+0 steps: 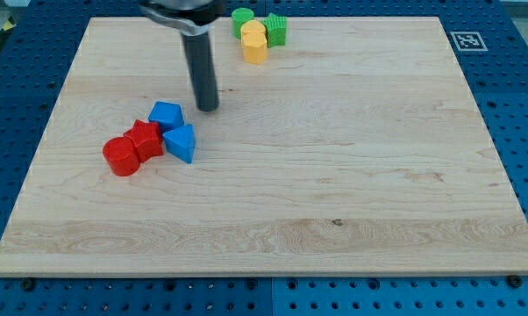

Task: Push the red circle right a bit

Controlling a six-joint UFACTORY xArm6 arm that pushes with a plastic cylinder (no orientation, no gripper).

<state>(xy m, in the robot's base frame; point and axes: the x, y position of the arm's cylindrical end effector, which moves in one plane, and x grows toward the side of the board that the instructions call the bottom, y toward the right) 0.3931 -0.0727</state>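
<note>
Red circle (121,156) sits at worktop (334,202) left, touching red star-like block (146,139) on its right; my tip (209,107), plain rod with no jaws, stands above-right beside blue blocks (166,115); best circle round to circle's left, then push rightward gently

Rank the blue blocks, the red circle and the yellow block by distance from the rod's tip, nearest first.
From my tip:
1. Upper blue block, just left.
2. Blue triangle, below-left.
3. Yellow block, toward the top right.
4. Red circle, far lower left.
</note>
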